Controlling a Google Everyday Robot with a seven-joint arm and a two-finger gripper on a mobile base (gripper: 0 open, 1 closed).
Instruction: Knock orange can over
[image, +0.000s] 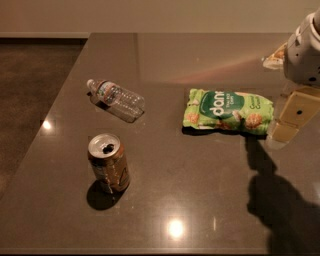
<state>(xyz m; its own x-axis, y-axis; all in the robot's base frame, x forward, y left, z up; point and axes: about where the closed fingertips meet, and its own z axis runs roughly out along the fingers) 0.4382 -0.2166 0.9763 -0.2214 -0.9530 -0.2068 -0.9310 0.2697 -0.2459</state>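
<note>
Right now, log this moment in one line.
orange can upright | end effector far right, beside snack bag, away from can | water bottle lying down

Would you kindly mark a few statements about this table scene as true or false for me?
1. The orange-brown aluminium drink can stands upright. True.
2. The clear plastic water bottle stands upright. False: it lies on its side.
3. The gripper touches the can. False: it is at the right edge, near the green snack bag, well apart from the can.
4. The bottle lies farther back on the dark table than the can. True.
</note>
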